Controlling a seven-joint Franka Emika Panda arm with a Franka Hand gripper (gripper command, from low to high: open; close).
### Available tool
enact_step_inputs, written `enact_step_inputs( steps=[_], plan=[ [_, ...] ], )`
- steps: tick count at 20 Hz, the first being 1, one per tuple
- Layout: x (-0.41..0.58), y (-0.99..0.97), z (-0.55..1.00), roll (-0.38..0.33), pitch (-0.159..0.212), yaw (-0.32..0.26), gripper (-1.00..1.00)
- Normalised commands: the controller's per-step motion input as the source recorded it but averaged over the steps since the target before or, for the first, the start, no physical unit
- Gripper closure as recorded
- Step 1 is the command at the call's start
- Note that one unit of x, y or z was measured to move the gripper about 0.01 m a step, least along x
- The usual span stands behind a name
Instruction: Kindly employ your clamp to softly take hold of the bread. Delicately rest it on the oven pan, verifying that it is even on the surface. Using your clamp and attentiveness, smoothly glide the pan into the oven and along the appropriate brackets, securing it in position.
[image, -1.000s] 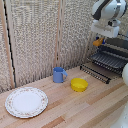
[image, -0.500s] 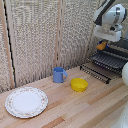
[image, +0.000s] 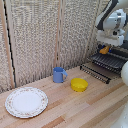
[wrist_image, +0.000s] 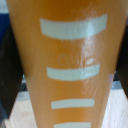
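Since a second ago my arm has shifted clearly, moving sideways and lower over the oven pan (image: 107, 64). My claw (image: 104, 49) is clamped on the bread (image: 104, 49), which hangs in the air just beneath my wrist, above the pan and not yet touching it as far as I can tell. In the wrist view the bread (wrist_image: 70, 65) fills almost everything: a glossy orange-brown block with pale stripes across it, its long axis running straight away from the camera, so it seems to hang end-down from my claw, with dark finger shapes at either side. Below me the pan sticks out of the oven (image: 120, 54). I judge the step in hand is the lowering; to do it well I should descend slowly, tip the block so a broad face meets the rack, let go only once it rests flat, and keep it clear of the pan's front lip. Well off from my claw on the counter (image: 95, 102) sit a yellow bowl (image: 78, 84), a blue mug (image: 59, 75) and a white plate (image: 26, 101).
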Motion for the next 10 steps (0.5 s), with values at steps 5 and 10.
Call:
enact_step_inputs(
  steps=[5,10],
  plan=[
    [0.049,-0.60,0.01,0.044,0.020,0.000,1.00],
    [0.001,-0.38,0.00,0.038,-0.016,-0.018,1.00]
  ],
)
